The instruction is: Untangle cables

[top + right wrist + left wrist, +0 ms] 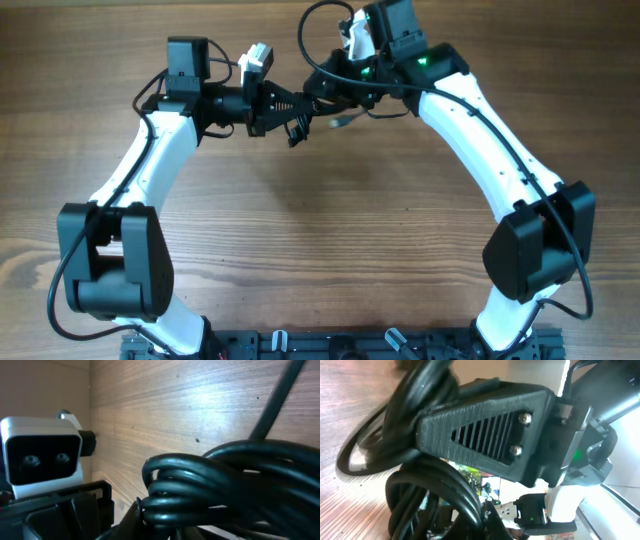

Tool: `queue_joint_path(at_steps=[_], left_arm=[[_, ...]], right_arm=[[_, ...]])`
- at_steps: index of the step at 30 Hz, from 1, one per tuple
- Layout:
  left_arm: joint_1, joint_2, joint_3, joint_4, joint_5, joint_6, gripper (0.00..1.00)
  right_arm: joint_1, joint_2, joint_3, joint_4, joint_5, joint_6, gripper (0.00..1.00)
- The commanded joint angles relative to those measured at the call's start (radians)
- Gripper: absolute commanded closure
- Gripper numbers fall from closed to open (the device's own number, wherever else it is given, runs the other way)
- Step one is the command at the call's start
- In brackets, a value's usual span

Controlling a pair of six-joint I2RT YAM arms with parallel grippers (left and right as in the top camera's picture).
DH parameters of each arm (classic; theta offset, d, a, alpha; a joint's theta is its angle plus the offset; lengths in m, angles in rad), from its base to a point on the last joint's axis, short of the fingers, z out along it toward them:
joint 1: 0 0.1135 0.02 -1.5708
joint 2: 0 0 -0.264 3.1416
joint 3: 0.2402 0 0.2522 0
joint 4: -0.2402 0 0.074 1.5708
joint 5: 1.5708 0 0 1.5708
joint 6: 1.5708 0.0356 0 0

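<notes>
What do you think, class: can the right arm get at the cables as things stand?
Probably yes. The right gripper sits right at the cables, which fill its wrist view, with nothing between. The left gripper is in the same bunch from the other side and may crowd a grasp.

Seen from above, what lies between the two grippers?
The bunch of black cables lies between the left gripper and the right gripper; the overhead view shows it.
</notes>
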Motion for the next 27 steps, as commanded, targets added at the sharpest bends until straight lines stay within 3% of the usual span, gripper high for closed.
queue_joint_path(at_steps=[1, 4, 6, 8, 9, 12, 15, 22, 24, 27], left_arm=[[-0.005, -0.018, 0.011, 0.011, 0.096, 0.016, 0.96], [0.024, -0.018, 0.011, 0.011, 0.093, 0.019, 0.96], [0.052, -0.018, 0.011, 0.009, 0.088, 0.152, 0.96], [0.051, -0.018, 0.011, -0.095, -0.114, 0.224, 0.96], [0.035, -0.016, 0.011, -0.206, -0.328, 0.223, 0.96], [-0.066, -0.005, 0.011, -0.416, -0.78, 0.222, 0.96], [-0.153, 0.015, 0.011, -0.489, -1.007, 0.146, 0.96], [-0.276, 0.068, 0.011, -0.476, -1.022, 0.074, 0.96], [-0.296, 0.071, 0.011, -0.432, -0.964, 0.057, 0.96], [-0.288, 0.076, 0.011, -0.357, -0.903, 0.022, 0.96]], right_arm=[[-0.072, 0.036, 0.007, -0.066, 0.061, -0.06, 0.96], [-0.144, 0.036, 0.007, -0.152, 0.115, -0.118, 0.96], [-0.194, 0.036, 0.007, -0.202, 0.116, -0.166, 0.96], [-0.23, 0.035, 0.007, -0.256, 0.116, -0.217, 0.96], [-0.232, 0.035, 0.007, -0.283, 0.125, -0.23, 0.96], [-0.231, 0.035, 0.007, -0.357, 0.179, -0.265, 0.96], [-0.231, 0.035, 0.007, -0.386, 0.239, -0.267, 0.96], [-0.227, 0.035, 0.007, -0.413, 0.193, -0.349, 0.94], [-0.225, 0.035, 0.008, -0.443, 0.19, -0.362, 0.71], [-0.225, 0.006, 0.009, -0.461, 0.125, -0.37, 0.51]])
